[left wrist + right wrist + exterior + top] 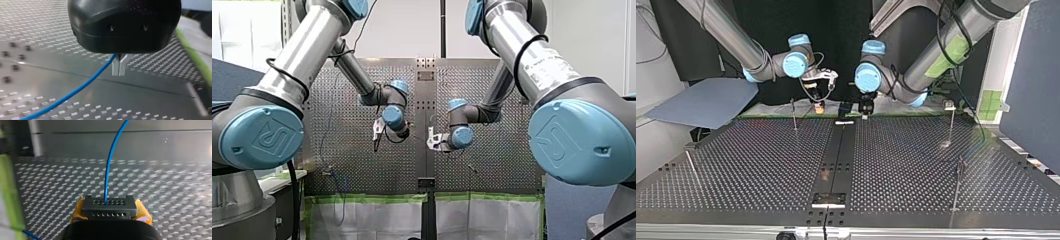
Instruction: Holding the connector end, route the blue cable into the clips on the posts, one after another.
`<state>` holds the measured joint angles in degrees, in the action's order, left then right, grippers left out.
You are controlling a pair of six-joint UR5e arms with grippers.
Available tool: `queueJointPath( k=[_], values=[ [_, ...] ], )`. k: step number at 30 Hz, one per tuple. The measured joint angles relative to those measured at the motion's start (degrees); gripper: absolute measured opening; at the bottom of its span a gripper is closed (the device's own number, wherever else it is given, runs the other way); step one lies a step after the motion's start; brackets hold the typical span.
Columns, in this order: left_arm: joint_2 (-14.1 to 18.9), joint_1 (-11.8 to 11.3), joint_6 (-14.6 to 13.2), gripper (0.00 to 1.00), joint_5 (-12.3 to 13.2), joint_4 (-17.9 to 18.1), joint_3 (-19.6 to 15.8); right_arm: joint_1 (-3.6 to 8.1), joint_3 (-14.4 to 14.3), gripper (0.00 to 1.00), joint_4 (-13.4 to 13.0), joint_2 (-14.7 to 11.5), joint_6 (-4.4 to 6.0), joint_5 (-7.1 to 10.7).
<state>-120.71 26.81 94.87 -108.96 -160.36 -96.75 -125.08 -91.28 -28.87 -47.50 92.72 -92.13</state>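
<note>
A dark perforated table [362,90] fills the middle of the front view, with a paler strip down its middle. Both arms reach in over it. My left pincer [377,134] and my right pincer [433,142] hang close together on either side of that strip. From here I cannot tell how their jaws stand.

In the top view the two pincers hover over the table's far edge, near each other. My right one is at the view's left and shows yellow at its tip. Thin posts [794,114] stand well apart on the table, one just beside my right pincer and others toward the view's right. A grey-blue sheet [701,102] lies beyond the table at the view's left.

In the left wrist view the metal fingers [119,67] are narrow, their tips pressed together. The blue cable [75,91] comes out from between them at their root and slants away over the table.

In the right wrist view the yellow pads [76,213] grip a dark connector [109,208] with rows of holes. The cable rises from its top, ahead of the pincer.
</note>
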Motion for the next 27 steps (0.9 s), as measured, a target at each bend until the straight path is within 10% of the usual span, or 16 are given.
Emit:
queueJointPath(
  k=[27],
  values=[
    [-8.3, 6.5, 2.3, 0.0, -0.7, 12.9, -4.0, 3.79, -8.3, 0.0, -10.0, 3.6, -2.02, -0.48]
  ],
)
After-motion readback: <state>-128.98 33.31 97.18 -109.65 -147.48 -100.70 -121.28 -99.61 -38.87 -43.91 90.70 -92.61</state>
